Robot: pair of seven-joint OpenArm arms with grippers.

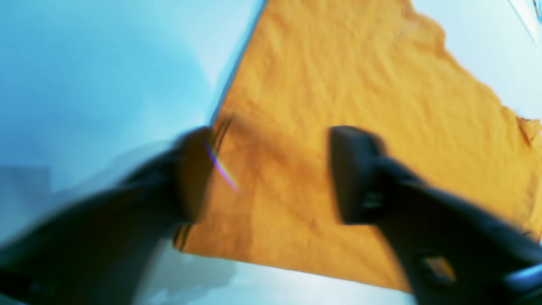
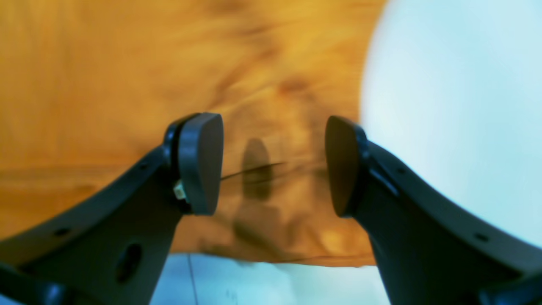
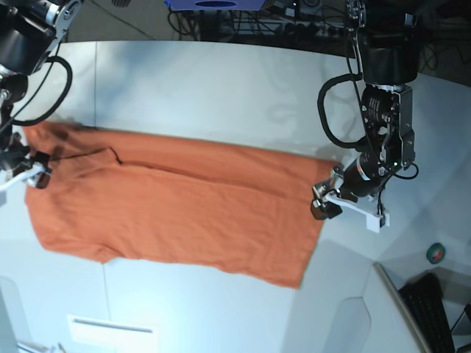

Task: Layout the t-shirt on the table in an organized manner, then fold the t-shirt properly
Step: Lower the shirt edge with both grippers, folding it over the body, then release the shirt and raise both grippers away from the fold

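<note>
T-shirt (image 3: 176,206) lies spread flat on the white tabletop (image 3: 221,88), stretched lengthwise between the two claws. Fabric is lightly wrinkled, with one long crease running along its far side.

Left claw (image 1: 271,173): fingers (image 1: 355,173) spread apart, nothing between them. The cloth sits directly beneath and ahead of it; a straight cloth edge runs just under the blurred near finger, bare tabletop beyond that edge. In the base view this claw (image 3: 324,204) hovers at the shirt's end, close to the corner.

Right claw (image 2: 273,165): fingers (image 2: 199,163) also spread wide, empty. Orange cloth fills the space below and ahead of it; its shadow falls on the fabric between the pads. Bare tabletop shows off to one side and beneath the claw's base. In the base view it (image 3: 37,176) sits at the shirt's opposite end.
</note>
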